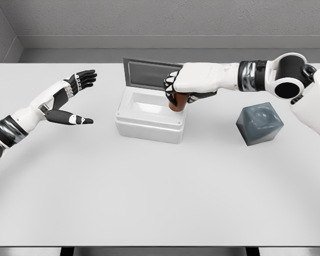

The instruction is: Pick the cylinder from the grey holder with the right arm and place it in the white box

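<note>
Right hand [182, 92] sits at centre of frame, arm reaching in from the upper right. Fingers curled around the cylinder [176, 103], a brownish-orange piece showing just under the palm. Grip looks firm; only the lower part of the cylinder is visible.

Cylinder hangs over the right end of the box [149, 121], its base at or just inside the rim. Cannot tell whether it touches the box floor. Box lid stands open behind, upper centre.

Holder [260, 124], grey and blocky, sits on the surface [160, 197] right of centre, well apart from the box. Nothing shows in it.

Left hand [74, 101] hovers at the left of frame, fingers spread, holding nothing, clear of the box.

Progress, as judged: pick done, carry across done. Left to do: lower the cylinder fully into the box, release, pull the hand out. Cylinder is near the right wall, so a small shift toward the middle of the box may help before letting go.
</note>
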`<control>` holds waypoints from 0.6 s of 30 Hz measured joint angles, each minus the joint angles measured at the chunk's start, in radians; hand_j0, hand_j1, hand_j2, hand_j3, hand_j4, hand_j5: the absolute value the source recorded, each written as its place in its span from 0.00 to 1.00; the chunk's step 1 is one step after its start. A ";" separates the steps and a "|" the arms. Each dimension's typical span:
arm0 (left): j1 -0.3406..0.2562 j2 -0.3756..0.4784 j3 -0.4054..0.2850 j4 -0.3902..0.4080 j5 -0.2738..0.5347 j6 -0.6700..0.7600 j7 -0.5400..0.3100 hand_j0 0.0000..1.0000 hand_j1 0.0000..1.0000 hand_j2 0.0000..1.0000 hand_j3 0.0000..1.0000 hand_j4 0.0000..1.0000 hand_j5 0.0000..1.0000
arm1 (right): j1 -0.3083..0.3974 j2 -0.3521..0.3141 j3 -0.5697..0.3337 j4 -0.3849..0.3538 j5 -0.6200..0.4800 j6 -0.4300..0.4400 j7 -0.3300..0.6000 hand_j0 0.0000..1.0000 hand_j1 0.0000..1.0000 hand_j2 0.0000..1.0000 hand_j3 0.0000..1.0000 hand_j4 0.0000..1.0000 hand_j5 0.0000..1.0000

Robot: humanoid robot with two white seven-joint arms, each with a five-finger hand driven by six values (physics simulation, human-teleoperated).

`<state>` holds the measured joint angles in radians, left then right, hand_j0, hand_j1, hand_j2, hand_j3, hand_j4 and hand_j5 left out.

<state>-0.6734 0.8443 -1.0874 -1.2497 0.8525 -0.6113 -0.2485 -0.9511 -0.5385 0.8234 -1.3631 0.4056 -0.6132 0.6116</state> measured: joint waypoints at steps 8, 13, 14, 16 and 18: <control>0.000 0.001 0.000 0.000 0.000 0.000 0.000 1.00 1.00 1.00 1.00 1.00 1.00 | -0.002 0.003 -0.008 -0.002 0.042 -0.001 0.000 1.00 1.00 1.00 1.00 1.00 1.00; 0.000 0.001 0.000 0.000 0.000 0.000 0.000 1.00 1.00 1.00 1.00 1.00 1.00 | -0.002 0.004 -0.111 -0.048 0.042 -0.001 0.000 1.00 1.00 1.00 1.00 1.00 1.00; 0.000 0.001 0.000 0.000 0.000 0.000 0.000 1.00 1.00 1.00 1.00 1.00 1.00 | 0.005 0.004 -0.149 -0.065 0.041 -0.001 0.000 1.00 1.00 1.00 1.00 1.00 1.00; 0.000 0.001 0.000 0.000 0.000 0.000 0.000 1.00 1.00 1.00 1.00 1.00 1.00 | 0.009 -0.001 -0.224 -0.096 0.023 -0.001 0.000 1.00 1.00 1.00 1.00 1.00 1.00; 0.000 0.001 0.000 0.000 0.000 0.000 0.000 1.00 1.00 1.00 1.00 1.00 1.00 | 0.011 -0.008 -0.273 -0.112 0.008 0.000 0.000 1.00 1.00 1.00 1.00 1.00 1.00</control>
<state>-0.6734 0.8452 -1.0874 -1.2498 0.8525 -0.6113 -0.2485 -0.9403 -0.5464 0.5500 -1.4753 0.4135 -0.6134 0.6113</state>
